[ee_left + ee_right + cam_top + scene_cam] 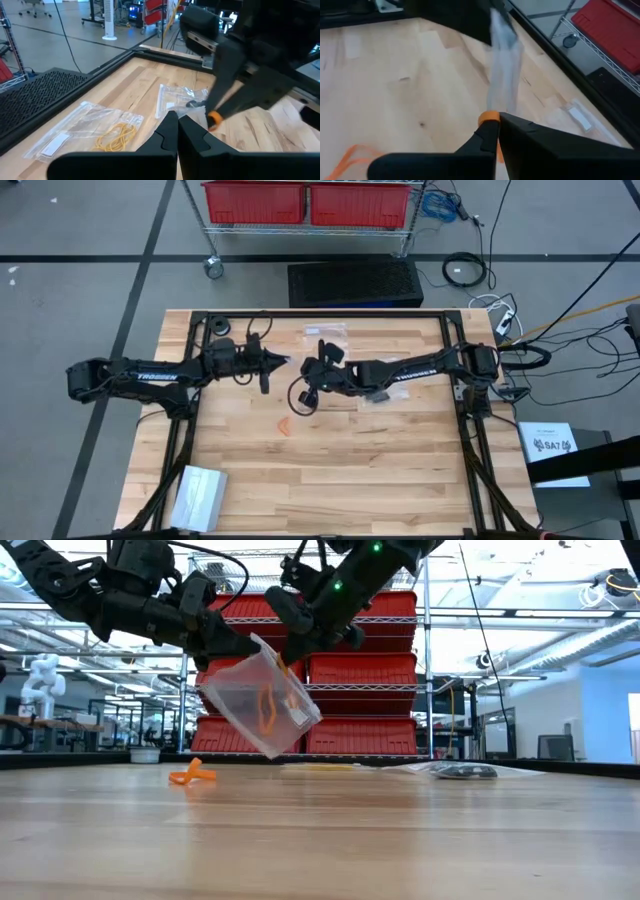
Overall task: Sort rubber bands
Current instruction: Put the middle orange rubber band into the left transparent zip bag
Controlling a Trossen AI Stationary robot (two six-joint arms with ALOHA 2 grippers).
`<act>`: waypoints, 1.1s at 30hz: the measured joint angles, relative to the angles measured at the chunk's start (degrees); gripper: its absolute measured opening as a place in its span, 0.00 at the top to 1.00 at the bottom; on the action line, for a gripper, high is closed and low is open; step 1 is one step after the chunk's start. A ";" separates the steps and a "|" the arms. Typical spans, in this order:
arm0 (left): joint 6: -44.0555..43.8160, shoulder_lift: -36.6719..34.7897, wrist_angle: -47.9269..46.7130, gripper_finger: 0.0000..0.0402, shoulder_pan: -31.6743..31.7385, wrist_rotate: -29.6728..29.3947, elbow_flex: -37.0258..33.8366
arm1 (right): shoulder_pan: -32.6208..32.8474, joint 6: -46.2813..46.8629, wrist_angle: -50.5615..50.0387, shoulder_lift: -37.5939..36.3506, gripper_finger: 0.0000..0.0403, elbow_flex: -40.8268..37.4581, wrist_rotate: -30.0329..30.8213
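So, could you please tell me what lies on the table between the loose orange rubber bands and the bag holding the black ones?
In the low view, only pale bands lie between the orange rubber bands and the black-band bag; otherwise bare wood.

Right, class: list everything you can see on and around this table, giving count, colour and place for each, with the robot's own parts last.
Held bag: one, clear, in the air above the table, orange bands inside.
Loose orange rubber bands: one small cluster, orange, on the table in front of the arms.
Bag with yellowish bands: one, clear, flat at the far side.
Bag with dark bands: one, clear, beside it.
Table: one, pale wood.
Red bins: six, on a wire rack beyond the table.
Left gripper: shut on the held bag.
Right gripper: shut on an orange band at the bag's mouth.
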 joint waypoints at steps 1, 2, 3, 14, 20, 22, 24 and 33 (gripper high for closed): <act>0.04 0.00 0.00 1.00 -0.16 0.00 0.00 | -0.24 -0.02 -0.01 0.00 1.00 0.00 -0.04; 0.14 0.00 0.00 1.00 -0.31 0.02 0.00 | -0.53 -0.05 -0.04 0.00 1.00 0.00 -0.04; 0.19 0.00 0.08 1.00 -0.35 0.13 0.00 | -0.78 -0.13 -0.12 0.00 1.00 0.00 -0.06; 0.21 0.00 0.15 1.00 -0.38 1.74 0.00 | -3.65 -2.95 -0.09 0.00 1.00 0.00 -0.48; 0.25 0.00 -0.13 1.00 -0.38 2.28 0.00 | -5.07 -4.42 -0.07 0.00 1.00 0.00 -2.06; 0.31 0.00 -0.54 1.00 -0.38 2.85 0.00 | -5.41 -4.55 -0.08 0.00 1.00 0.00 -2.28; 0.50 0.00 -0.74 1.00 -0.38 3.60 0.00 | -5.87 -4.68 0.11 0.00 1.00 0.00 -3.54; 0.63 0.00 -0.72 1.00 -0.38 5.59 0.00 | -6.86 -5.31 4.69 -0.15 1.00 -0.02 -9.57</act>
